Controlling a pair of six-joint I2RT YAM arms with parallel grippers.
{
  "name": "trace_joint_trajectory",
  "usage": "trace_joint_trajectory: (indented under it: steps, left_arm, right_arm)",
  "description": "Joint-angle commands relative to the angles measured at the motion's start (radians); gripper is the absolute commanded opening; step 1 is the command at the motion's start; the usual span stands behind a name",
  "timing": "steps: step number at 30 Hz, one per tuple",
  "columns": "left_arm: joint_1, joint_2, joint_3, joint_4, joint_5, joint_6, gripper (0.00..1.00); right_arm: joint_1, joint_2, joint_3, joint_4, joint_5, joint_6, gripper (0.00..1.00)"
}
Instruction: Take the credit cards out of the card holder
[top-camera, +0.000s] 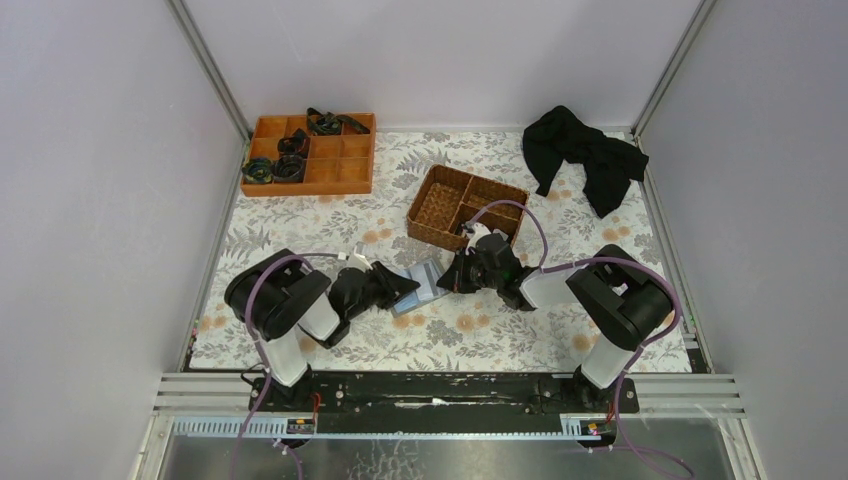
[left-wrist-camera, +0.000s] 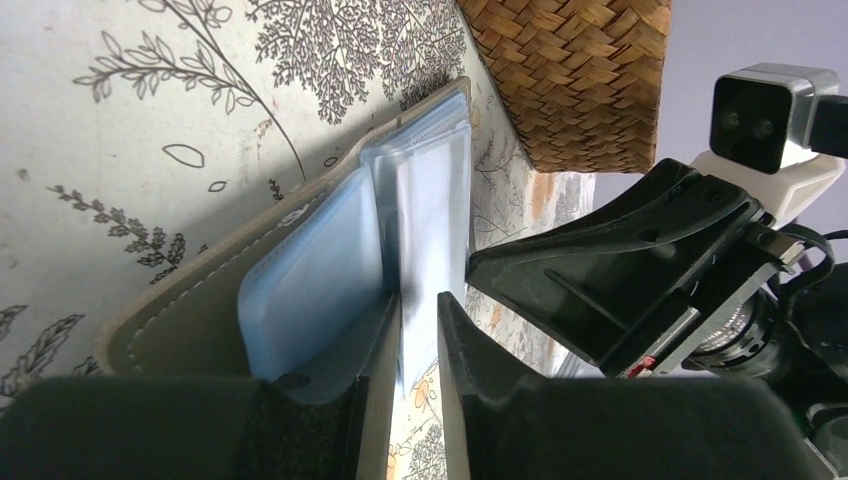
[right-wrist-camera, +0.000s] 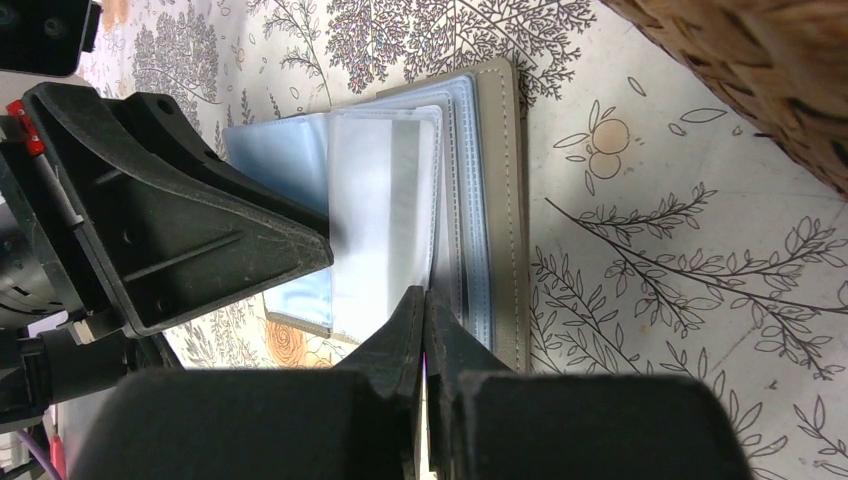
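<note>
**Q:** Which step is in hand, and where is the work item?

**A:** Step: opening access to the sleeves. The flat pale blue-grey bifold card holder lies open, just in front of the brown wicker basket. No credit cards lie clear of it. A pale rectangle inside one clear sleeve may be a card, but this cannot be confirmed.

**Q:** Tool state?

**A:** The black two-finger left gripper stands on the basket's near-left side, jaws narrowly apart with a clear sleeve leaf in the gap. Whether it bites the leaf cannot be told. The black right gripper, directly in front of the basket, is closed, tips against the sleeve edge.

**Q:** Requirement for the next move?

**A:** Probably a firm pinch on one leaf or card only, then a pull along the sleeve while the other gripper pins the holder. The thin plastic will likely slip or lift.

**Q:** Surface and room?

**A:** A floral-print tablecloth, lying flat. An orange divided tray sits left of the basket, and a black crumpled cloth right of it. Plain pale walls enclose three sides.
</note>
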Motion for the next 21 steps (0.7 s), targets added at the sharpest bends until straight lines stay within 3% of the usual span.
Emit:
trace_joint_trajectory:
  steps: [1, 14, 21]
  left_arm:
    - [-0.015, 0.052, 0.007, 0.305, 0.159, -0.084, 0.25]
    - [-0.014, -0.027, 0.006, 0.292, 0.185, -0.057, 0.25]
    - [-0.015, 0.035, 0.017, 0.300, 0.188, -0.047, 0.26]
  right_arm:
    - [0.013, 0.087, -0.045, -0.176, -0.015, -0.022, 0.00]
    - [0.013, 0.109, -0.043, -0.160, -0.016, -0.018, 0.00]
    - [0.012, 0.108, -0.043, -0.158, -0.017, -0.016, 0.00]
